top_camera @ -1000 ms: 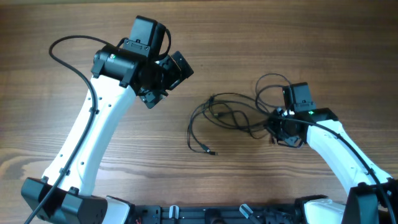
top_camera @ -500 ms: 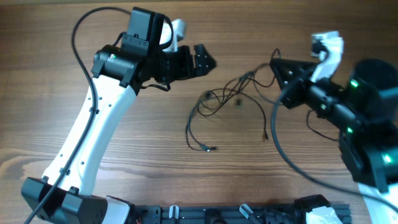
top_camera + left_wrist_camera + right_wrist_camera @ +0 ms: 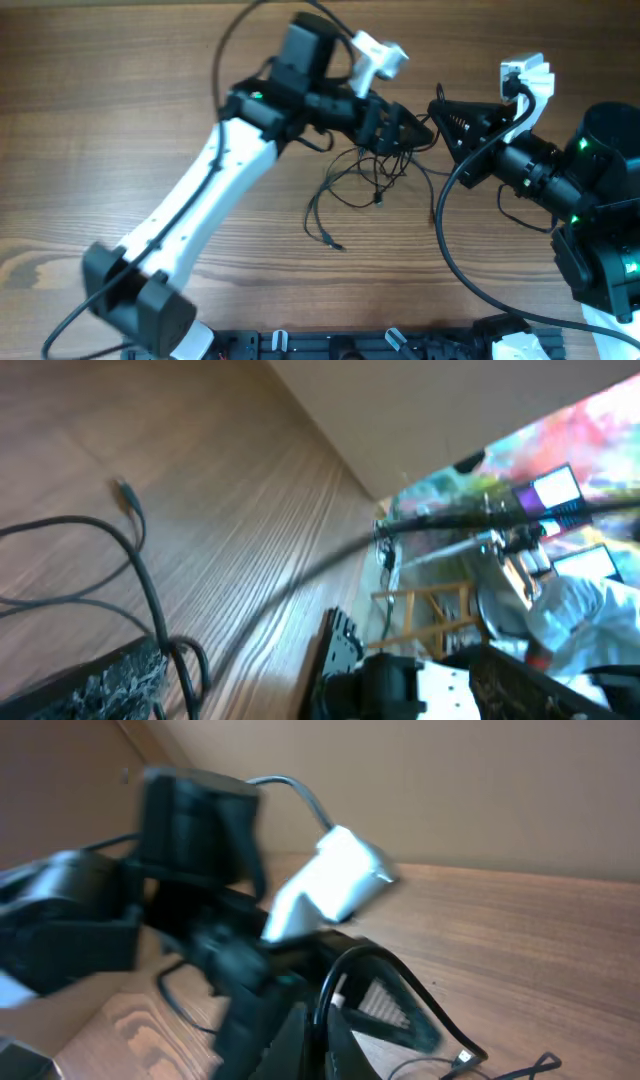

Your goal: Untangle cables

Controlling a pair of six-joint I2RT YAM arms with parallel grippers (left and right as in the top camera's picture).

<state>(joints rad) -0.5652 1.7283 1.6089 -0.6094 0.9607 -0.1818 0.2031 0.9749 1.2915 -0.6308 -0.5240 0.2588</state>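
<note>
Left gripper [image 3: 402, 128], spread, is well above the cables [image 3: 368, 176] trailing down-left across the bench [image 3: 110, 80]; right gripper [image 3: 442, 116], pressed together, faces it

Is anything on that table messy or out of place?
Yes: the cables sit in a snarl, strands crossing and looping over one another. Some strands rise toward the shut right gripper, which seems to pinch them. Nothing looks broken or spilled.
</note>
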